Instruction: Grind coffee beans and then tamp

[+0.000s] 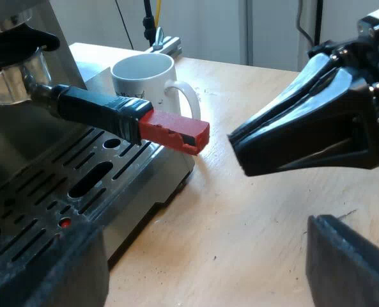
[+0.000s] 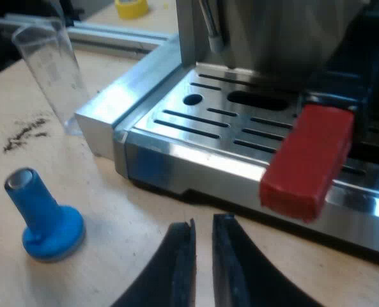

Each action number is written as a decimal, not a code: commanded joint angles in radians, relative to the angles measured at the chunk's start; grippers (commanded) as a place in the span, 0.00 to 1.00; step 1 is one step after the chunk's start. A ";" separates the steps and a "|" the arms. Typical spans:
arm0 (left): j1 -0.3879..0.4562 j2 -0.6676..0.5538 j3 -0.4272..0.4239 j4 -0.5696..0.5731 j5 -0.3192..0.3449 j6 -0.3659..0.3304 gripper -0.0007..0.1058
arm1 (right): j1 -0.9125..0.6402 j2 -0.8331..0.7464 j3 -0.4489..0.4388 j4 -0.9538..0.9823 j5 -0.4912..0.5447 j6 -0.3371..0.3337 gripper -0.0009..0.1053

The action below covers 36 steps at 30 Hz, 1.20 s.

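- The holder [image 1: 80, 105] sits in the espresso machine [image 1: 23, 166], with its red end [image 2: 307, 160] jutting out.
- The right gripper [image 2: 202, 225], nearly closed and empty just short of it, must open before grasping squarely.
- The left gripper [image 1: 202, 256] is open; the blue tamper [image 2: 45, 217] stands nearby.

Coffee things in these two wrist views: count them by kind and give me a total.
Espresso machine: 1
Holder: 1
Mug: 1
Tamper: 1
Measuring glass: 1
Total: 5
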 commanded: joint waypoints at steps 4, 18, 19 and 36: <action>-0.005 0.002 0.000 -0.019 0.008 -0.005 0.63 | 0.022 0.076 -0.006 -0.071 0.143 0.057 0.09; -0.005 0.002 0.000 -0.019 0.008 -0.005 0.63 | 0.031 0.173 -0.011 -0.178 0.261 0.064 0.09; -0.005 0.002 0.000 -0.019 0.008 -0.005 0.63 | 0.031 0.177 -0.011 -0.180 0.270 0.064 0.09; -0.005 0.002 0.000 -0.019 0.008 -0.005 0.63 | -0.035 0.176 -0.011 -0.182 0.276 0.064 0.09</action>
